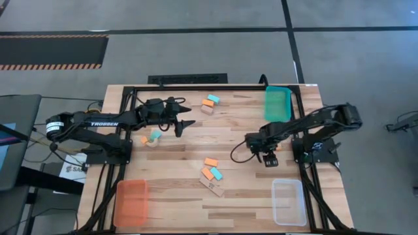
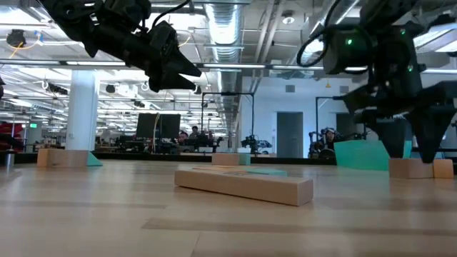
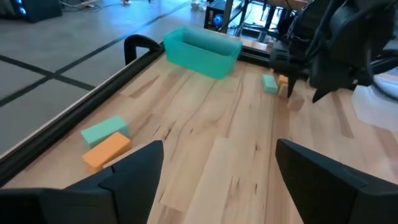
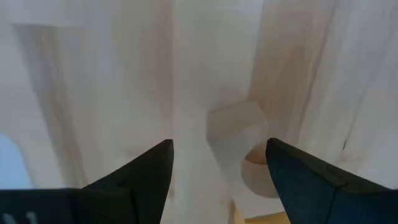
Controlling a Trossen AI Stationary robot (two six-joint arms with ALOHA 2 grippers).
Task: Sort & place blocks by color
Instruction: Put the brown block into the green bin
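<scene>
My right gripper points straight down at the table's right side and is open. Its fingers straddle a tan wooden block without clear contact. An orange block lies next to it. My left gripper is open and raised above the far-left part of the table. Just below it lie teal, orange and tan blocks. Two more clusters rest flat on the table: one at the far middle and one at the near middle.
A teal tray sits at the far right. An orange tray sits at the near left and a clear tray at the near right. A long tan block lies near the middle. A black frame borders the table.
</scene>
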